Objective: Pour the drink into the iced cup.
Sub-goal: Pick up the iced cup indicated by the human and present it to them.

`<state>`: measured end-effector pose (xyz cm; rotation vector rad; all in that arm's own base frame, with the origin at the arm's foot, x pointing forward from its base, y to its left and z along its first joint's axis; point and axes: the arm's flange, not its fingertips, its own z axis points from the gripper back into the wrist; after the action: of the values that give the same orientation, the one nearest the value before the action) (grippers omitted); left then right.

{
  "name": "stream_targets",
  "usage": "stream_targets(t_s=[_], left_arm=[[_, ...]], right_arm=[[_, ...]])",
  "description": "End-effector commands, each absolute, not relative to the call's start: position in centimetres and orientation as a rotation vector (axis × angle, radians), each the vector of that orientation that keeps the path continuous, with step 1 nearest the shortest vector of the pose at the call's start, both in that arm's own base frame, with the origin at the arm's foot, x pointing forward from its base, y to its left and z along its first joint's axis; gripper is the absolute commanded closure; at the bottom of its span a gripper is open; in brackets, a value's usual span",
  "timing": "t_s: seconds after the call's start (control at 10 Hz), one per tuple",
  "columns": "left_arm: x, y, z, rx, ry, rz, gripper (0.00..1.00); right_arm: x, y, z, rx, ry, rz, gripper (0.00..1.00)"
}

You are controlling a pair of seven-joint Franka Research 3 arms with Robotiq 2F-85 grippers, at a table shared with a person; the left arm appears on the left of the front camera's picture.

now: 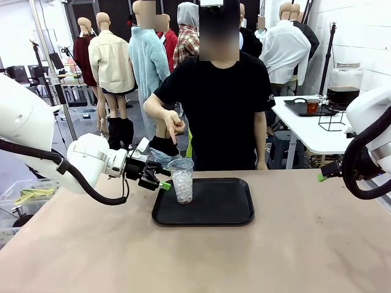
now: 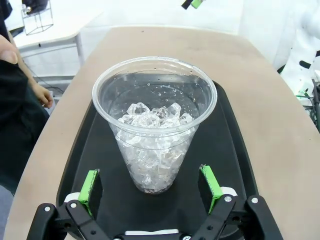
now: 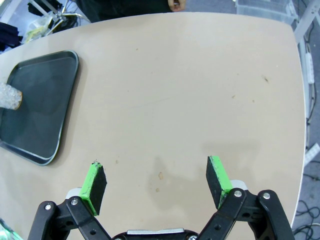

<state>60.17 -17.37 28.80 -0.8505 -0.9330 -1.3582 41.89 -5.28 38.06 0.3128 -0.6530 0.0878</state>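
On tray (image 2: 227,140), iced cup (image 2: 155,125) just ahead of L gripper's (image 2: 149,171) open jaws.

Bench (image 1: 317,244): beige top. Far right: white side table (image 1: 308,137) bearing a glass jar (image 1: 348,74). White brick wall (image 1: 366,30) behind. Grey floor (image 1: 91,129).

Count on the one tabletop (image 1: 305,244): one black tray (image 1: 226,210); one clear plastic cup (image 1: 182,178), its ice pieces too jumbled to tally. Two pincers: left pincer (image 2: 150,185), right pincer (image 3: 157,182). One person (image 1: 220,110).
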Motion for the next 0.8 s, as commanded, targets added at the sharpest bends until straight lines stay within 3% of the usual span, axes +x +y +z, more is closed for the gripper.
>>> stream_targets(t_s=[0.0,0.7], left_arm=[[60.2,-17.4,28.7,-0.852,-0.933,-1.357,0.0],[61.7,-19.3,26.3,-1.001,-0.966,-1.365,0.0]], right_arm=[[41.8,-5.2,37.9,0.315,-0.663,0.094,0.0],[41.8,-5.2,37.9,0.315,-0.663,0.094,0.0]])
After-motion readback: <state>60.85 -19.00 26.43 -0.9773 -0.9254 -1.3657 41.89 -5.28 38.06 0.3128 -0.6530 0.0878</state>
